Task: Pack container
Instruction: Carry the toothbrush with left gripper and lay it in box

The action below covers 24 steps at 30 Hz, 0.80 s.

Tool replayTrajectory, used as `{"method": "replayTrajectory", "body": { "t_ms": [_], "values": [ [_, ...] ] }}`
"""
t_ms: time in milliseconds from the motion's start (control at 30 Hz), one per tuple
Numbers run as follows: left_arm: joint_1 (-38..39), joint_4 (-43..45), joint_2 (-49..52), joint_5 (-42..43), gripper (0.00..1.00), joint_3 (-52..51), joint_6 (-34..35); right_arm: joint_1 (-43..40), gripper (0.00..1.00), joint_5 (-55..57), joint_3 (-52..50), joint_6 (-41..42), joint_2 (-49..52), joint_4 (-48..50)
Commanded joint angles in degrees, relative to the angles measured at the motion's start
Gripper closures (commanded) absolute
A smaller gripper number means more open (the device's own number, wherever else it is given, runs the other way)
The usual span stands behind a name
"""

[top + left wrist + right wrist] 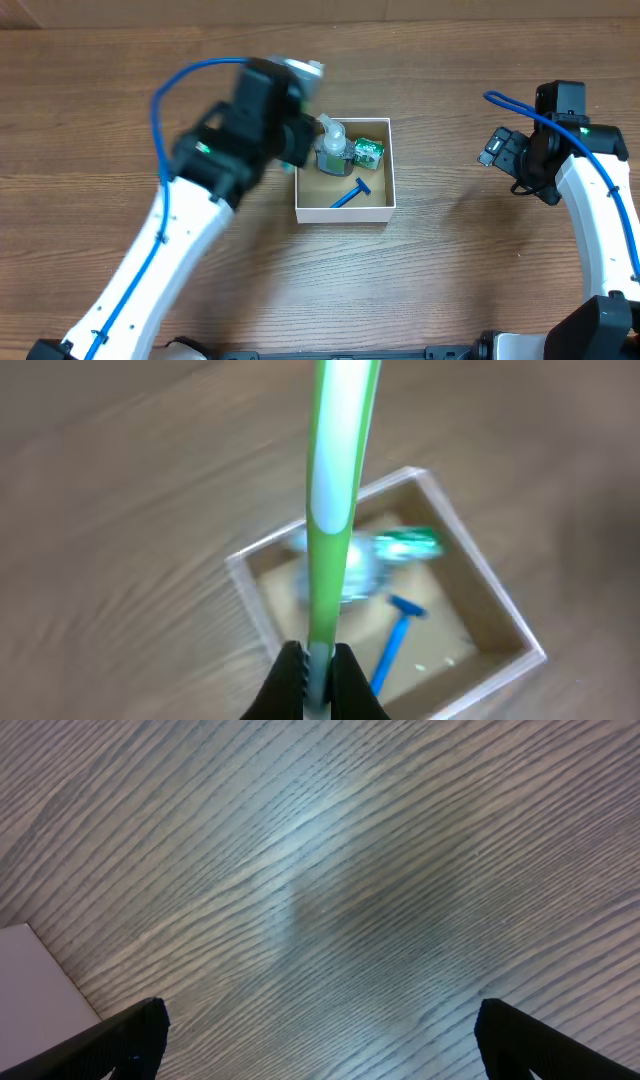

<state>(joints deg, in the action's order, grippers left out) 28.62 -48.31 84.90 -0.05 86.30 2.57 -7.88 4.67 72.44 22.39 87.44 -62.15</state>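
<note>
Our left fingers (292,675) clamp the green toothbrush (335,460) above the container (487,567), right fingers (130,1035) apart; next, likely lowering it in.

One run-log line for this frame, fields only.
left gripper: shut on toothbrush, above container | right gripper: open over table | container holds: bottle, green packet, blue razor

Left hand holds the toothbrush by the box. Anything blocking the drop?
Nothing visible between the toothbrush and the container. Inside, a bottle and green packet fill the far side and a blue razor lies nearer; it may land on them.
</note>
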Motion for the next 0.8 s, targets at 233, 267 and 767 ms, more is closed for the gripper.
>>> {"method": "replayTrajectory", "body": {
  "t_ms": [233, 267, 767],
  "values": [
    [10.78, 0.07, 13.84, -3.52, 0.96, -0.33, -13.29, -0.13, 0.00, 0.11, -0.02, -0.33, -0.52, 0.24],
    [10.73, -0.13, 15.74, -3.54, 0.95, -0.33, -13.31, -0.13, 0.00, 0.11, -0.02, -0.33, -0.52, 0.31],
    [10.69, -3.43, 14.34, -6.62, 0.46, -0.22, -7.85, -0.13, 0.00, 0.15, -0.02, -0.35, -0.52, 0.09]
  ]
}}
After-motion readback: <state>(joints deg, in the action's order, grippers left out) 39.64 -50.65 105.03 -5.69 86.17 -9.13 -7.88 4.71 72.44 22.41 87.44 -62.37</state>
